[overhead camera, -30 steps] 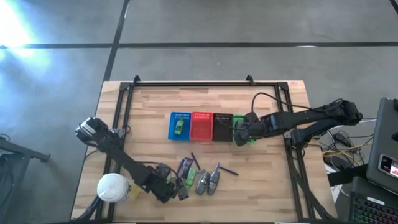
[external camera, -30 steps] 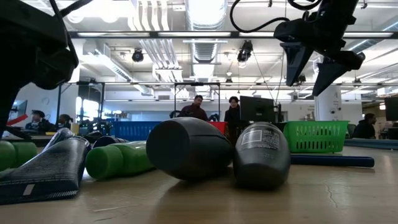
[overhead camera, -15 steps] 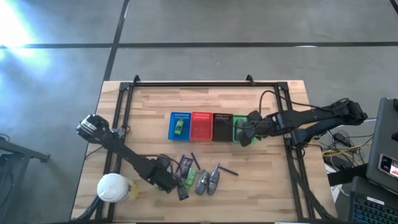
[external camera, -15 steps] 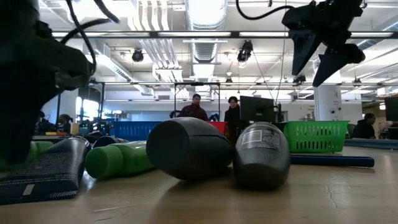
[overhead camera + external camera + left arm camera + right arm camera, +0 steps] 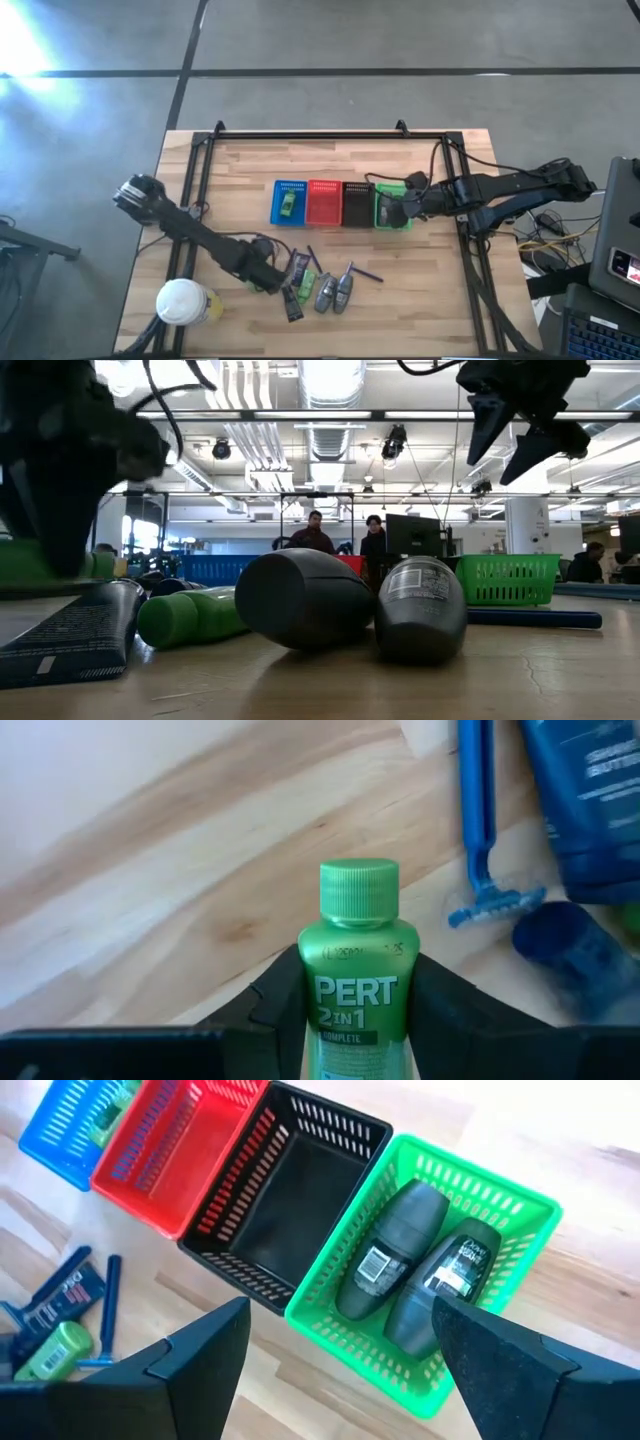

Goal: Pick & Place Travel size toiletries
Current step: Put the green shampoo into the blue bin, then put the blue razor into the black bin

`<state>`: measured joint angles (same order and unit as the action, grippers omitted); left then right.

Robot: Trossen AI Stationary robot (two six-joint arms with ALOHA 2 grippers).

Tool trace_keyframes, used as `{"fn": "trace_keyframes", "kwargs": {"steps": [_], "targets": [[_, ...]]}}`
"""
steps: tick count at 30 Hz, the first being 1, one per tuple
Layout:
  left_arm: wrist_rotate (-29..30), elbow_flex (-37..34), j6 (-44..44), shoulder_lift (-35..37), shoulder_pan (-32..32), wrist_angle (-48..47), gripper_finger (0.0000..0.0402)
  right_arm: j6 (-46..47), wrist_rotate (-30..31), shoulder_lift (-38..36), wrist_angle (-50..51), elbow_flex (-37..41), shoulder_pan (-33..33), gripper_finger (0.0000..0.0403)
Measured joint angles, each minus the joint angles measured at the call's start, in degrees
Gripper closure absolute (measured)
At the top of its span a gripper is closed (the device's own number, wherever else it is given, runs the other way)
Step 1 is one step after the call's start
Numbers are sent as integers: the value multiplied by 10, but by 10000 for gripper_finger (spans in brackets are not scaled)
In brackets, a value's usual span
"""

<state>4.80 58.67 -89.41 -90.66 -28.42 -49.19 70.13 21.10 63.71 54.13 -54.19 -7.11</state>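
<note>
My left gripper is shut on a bright green PERT tube near the table's front, left of the loose pile. On the table lie another green tube, two grey oval pieces, a dark sachet and blue razors. My right gripper is open and holds nothing; it hangs above the green basket, where two grey oval pieces lie side by side. My left gripper pinches the green tube's body between its two fingers, one on each side, just behind the shoulder. The tube lies across the fingers, and its ribbed cap sticks out past the fingertips. In the low view it is lifted clear and about level.
Four small baskets stand in a row at mid-table: blue with a green tube inside, red, black, green. A white-lidded cup stands at the front left. A black frame rail borders the table. People stand far behind.
My left gripper has risen and moved toward the far edge and the pile, carrying the green tube from table height to lifted clear. My right gripper has drawn back a little toward the table's right and far edge, staying open above the green basket.
</note>
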Motion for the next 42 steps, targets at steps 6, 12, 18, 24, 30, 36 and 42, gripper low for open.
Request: {"fn": "trace_keyframes", "kwargs": {"steps": [6, 12, 18, 24, 30, 36, 42], "targets": [[119, 0, 4, 113, 54, 2, 268, 0, 1, 1, -2, 0, 0, 82], [157, 1, 174, 146, 229, 81, 272, 2, 15, 1, -4, 0, 0, 66], [74, 1, 285, 103, 368, 130, 273, 13, 16, 1, -3, 0, 0, 53], [39, 1, 316, 33, 412, 174, 273, 20, 16, 1, -1, 0, 0, 50], [38, 2, 311, -16, 414, 191, 242, 23, 16, 1, 1, 1, 0, 62], [36, 2, 309, -1, 408, 182, 164, 24, 16, 1, 1, 1, 0, 66], [3, 7, 359, 71, 388, 163, 116, 24, 15, 1, 6, 1, 0, 47]]}}
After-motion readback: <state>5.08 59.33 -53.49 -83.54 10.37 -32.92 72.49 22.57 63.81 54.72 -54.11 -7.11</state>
